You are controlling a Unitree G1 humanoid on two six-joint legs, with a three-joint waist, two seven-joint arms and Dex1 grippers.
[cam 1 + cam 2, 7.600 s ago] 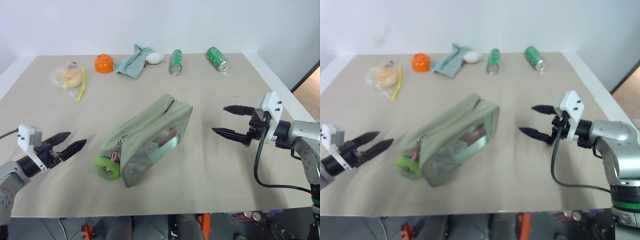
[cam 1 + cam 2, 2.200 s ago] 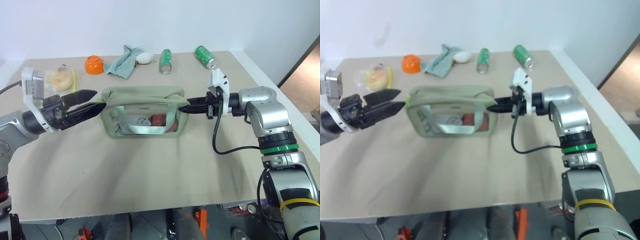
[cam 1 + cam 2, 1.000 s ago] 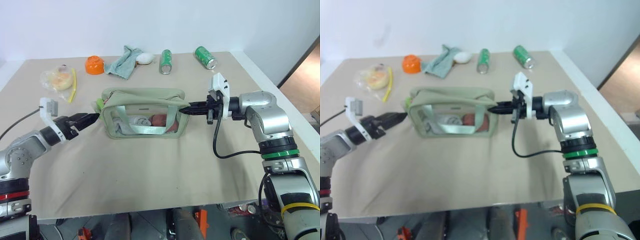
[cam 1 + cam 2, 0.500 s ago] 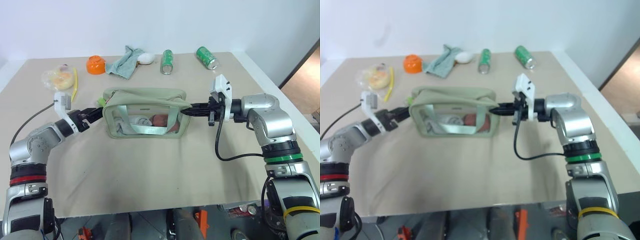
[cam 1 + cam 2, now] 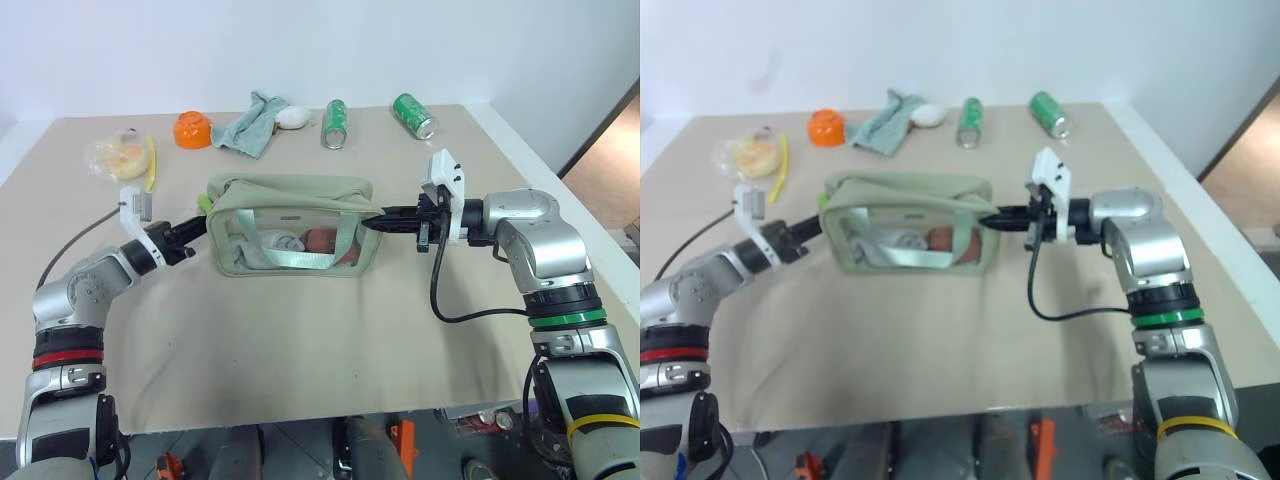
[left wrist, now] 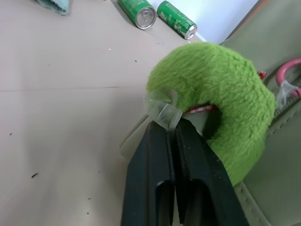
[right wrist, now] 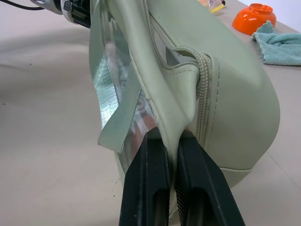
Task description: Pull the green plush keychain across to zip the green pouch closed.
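My left gripper (image 6: 171, 129) pinches the green plush keychain (image 6: 221, 89) at the green pouch (image 5: 290, 195)'s left end; my right gripper (image 7: 171, 136) clamps the pouch's right end fabric. Pouch sits mid-table (image 5: 300, 320).

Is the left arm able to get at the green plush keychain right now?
Yes, it looks so. The left gripper is already shut on the green plush keychain at the green pouch's left end, nothing between them. The right gripper pinches the pouch's other end.
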